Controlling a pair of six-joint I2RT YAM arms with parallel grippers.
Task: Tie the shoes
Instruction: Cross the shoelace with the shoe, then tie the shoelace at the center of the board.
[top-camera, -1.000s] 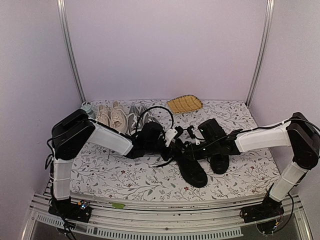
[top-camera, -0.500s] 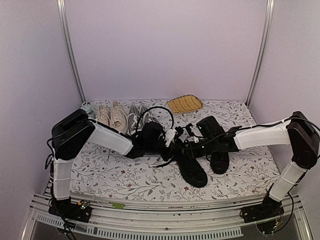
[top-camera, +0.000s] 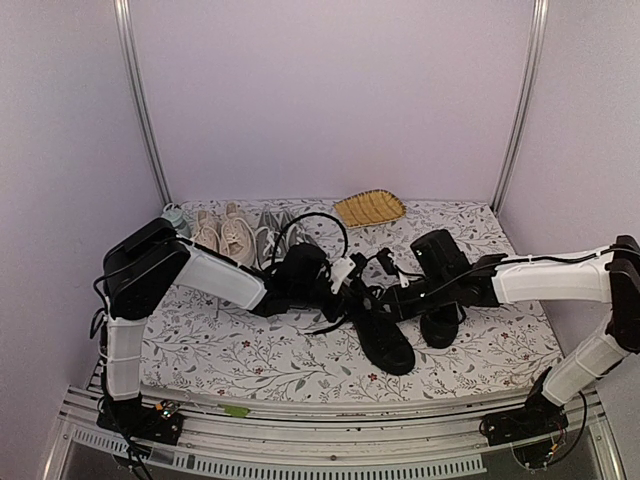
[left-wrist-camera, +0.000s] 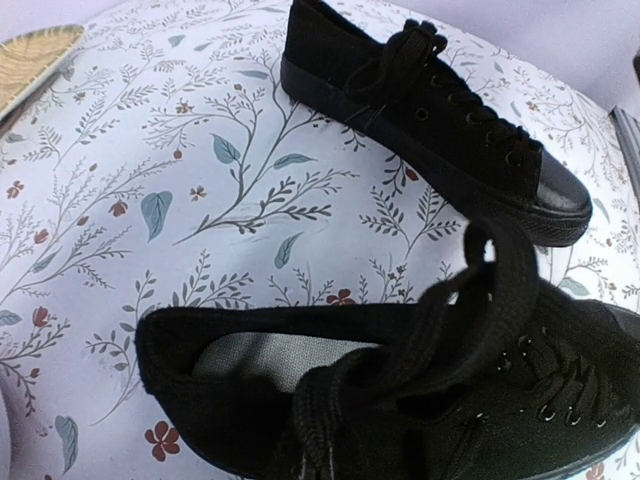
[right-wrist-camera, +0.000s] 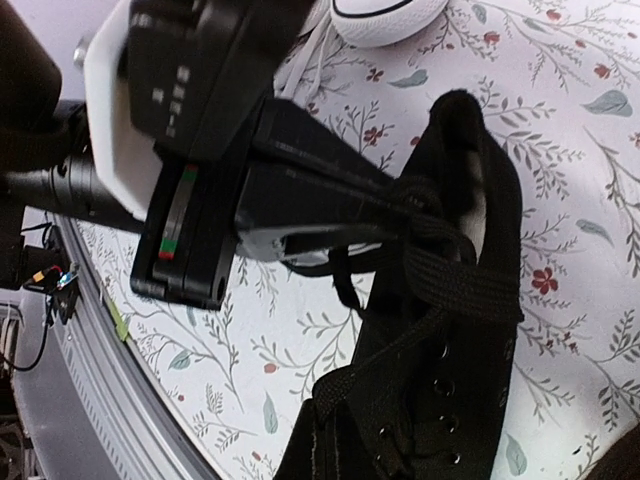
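Floral tablecloth, frame centre: left gripper pinches black lace of black canvas sneaker; right gripper closed (hold unclear). Risk: slack lace slips out, loop collapses under pull.

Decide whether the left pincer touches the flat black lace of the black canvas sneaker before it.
Touching: right wrist view shows the left pincer closed on the lace at the sneaker's opening.
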